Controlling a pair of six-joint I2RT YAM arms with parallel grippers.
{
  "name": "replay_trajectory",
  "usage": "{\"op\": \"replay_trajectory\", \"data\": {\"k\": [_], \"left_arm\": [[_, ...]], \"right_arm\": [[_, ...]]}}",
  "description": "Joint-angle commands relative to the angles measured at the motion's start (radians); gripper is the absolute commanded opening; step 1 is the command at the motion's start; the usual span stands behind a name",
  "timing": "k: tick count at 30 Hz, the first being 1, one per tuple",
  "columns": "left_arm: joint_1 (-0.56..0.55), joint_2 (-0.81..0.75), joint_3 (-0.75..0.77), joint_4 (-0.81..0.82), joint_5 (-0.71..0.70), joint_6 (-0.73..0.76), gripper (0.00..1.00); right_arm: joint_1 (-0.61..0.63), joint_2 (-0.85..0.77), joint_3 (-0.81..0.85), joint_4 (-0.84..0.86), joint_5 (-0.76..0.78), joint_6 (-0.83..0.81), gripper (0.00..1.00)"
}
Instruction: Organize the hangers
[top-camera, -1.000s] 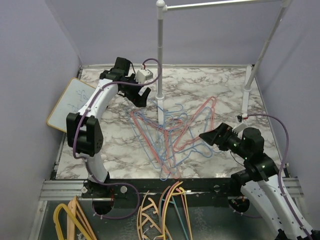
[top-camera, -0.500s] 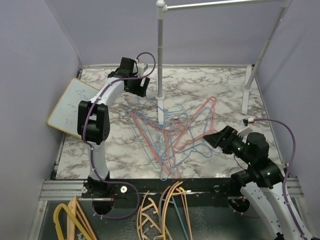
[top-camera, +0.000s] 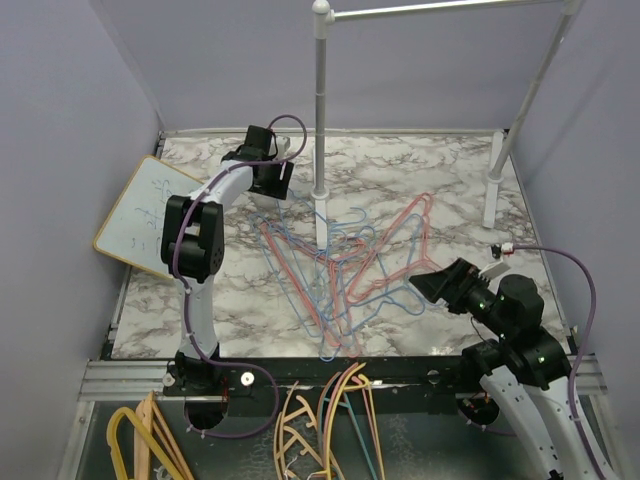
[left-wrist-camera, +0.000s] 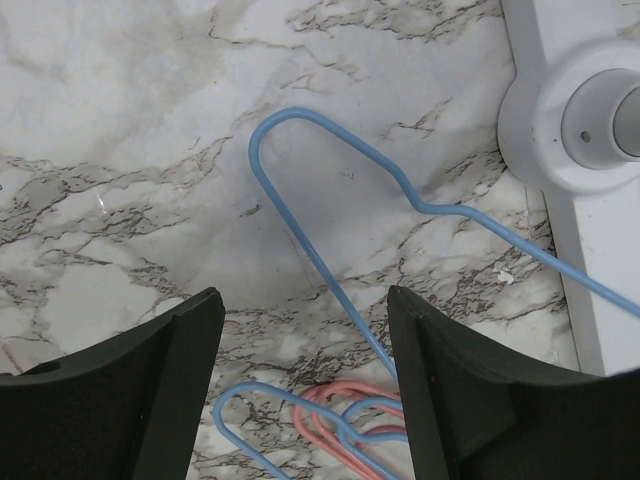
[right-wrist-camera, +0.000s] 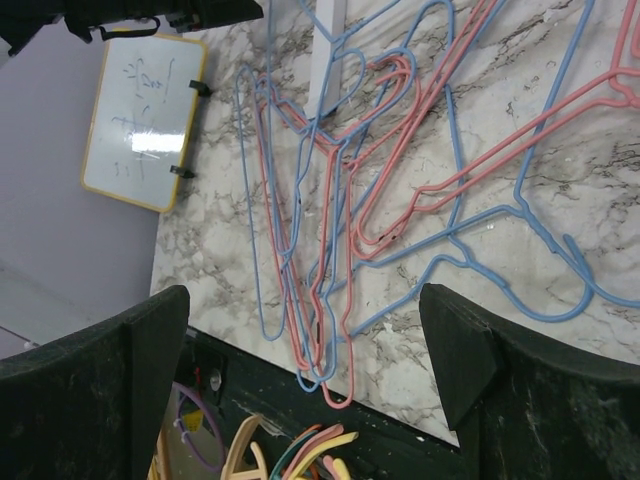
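My left gripper (top-camera: 272, 186) points down at the marble table (top-camera: 420, 170) with its fingers (left-wrist-camera: 165, 400) apart and gripping nothing. The rounded corner of one blue hanger (left-wrist-camera: 292, 110) lies flat on the marble just ahead of my fingertips. Its wire runs back into the gap between them without touching either one. The white foot of the rack post (left-wrist-camera: 590, 120) sits off beyond my right-hand finger, and more blue and pink hangers (left-wrist-camera: 340, 425) lie between the fingers, closer in. My right gripper (top-camera: 430, 283) stands wide open and empty, fingers (right-wrist-camera: 110, 390) well apart. The tangled heap of hangers (right-wrist-camera: 330, 150) spreads on the table ahead of and between those fingers, and none of them touches me. A whiteboard (right-wrist-camera: 140, 120) leans beyond my left-hand finger, and thicker hangers (right-wrist-camera: 290, 450) poke up below the table edge, near the fingertips.
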Motion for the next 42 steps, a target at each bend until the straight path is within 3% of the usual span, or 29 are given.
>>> {"op": "replay_trajectory", "data": {"k": [1, 10, 12, 13, 17, 22, 29, 35, 42], "left_arm": [[-0.001, 0.052, 0.017, 0.008, -0.023, -0.034, 0.69], [-0.005, 0.117, 0.053, -0.008, -0.012, -0.052, 0.68], [-0.008, 0.128, 0.060, -0.010, -0.013, -0.055, 0.63], [-0.009, 0.132, 0.060, -0.010, -0.013, -0.056, 0.59], [-0.010, 0.138, 0.045, -0.009, -0.008, -0.070, 0.21], [-0.011, 0.111, -0.008, 0.003, 0.030, -0.092, 0.00], [-0.006, -0.003, -0.103, 0.015, 0.091, -0.141, 0.00], [0.025, -0.152, -0.163, 0.028, 0.188, -0.236, 0.00], [0.126, -0.303, -0.259, 0.103, 0.316, -0.466, 0.00]], "right_arm": [[0.003, -0.029, -0.028, -0.008, 0.017, 0.012, 1.00], [0.003, -0.013, -0.023, -0.012, 0.020, 0.014, 1.00], [0.004, -0.024, -0.022, -0.012, 0.025, 0.014, 1.00], [0.004, -0.028, -0.023, -0.012, 0.025, 0.016, 1.00], [0.004, -0.032, -0.052, -0.003, 0.000, 0.017, 1.00], [0.003, -0.035, -0.102, 0.039, -0.043, 0.027, 1.00], [0.004, 0.022, -0.167, 0.169, -0.146, 0.022, 0.99], [0.004, 0.129, -0.228, 0.442, -0.367, 0.050, 0.96], [0.003, 0.268, -0.060, 0.465, -0.410, -0.060, 0.95]]}}
